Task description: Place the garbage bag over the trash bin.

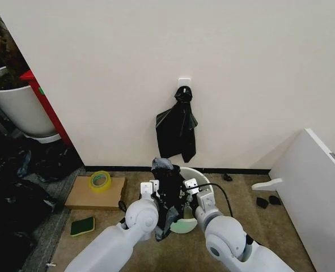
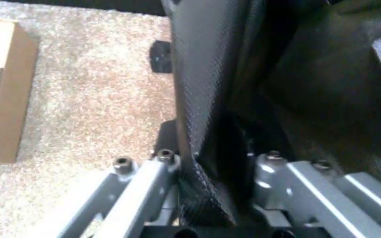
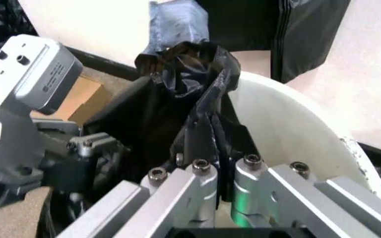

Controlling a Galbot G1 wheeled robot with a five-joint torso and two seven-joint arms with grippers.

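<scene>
Lower centre of the head view: garbage bag [image 1: 166, 195] bunched upright over the left side of the trash bin [image 1: 204, 178]. Pinched in right gripper [image 3: 220, 166], left gripper still closing on plastic.

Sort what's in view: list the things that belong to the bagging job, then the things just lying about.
Belongs to the job:
garbage bag, pinched in the right pincer, the left still closing on it
trash bin
left pincer
right pincer

Just lying about:
bunch of black bags hanging on the wall
tape roll on the cardboard box
green sponge
white plant pot
</scene>
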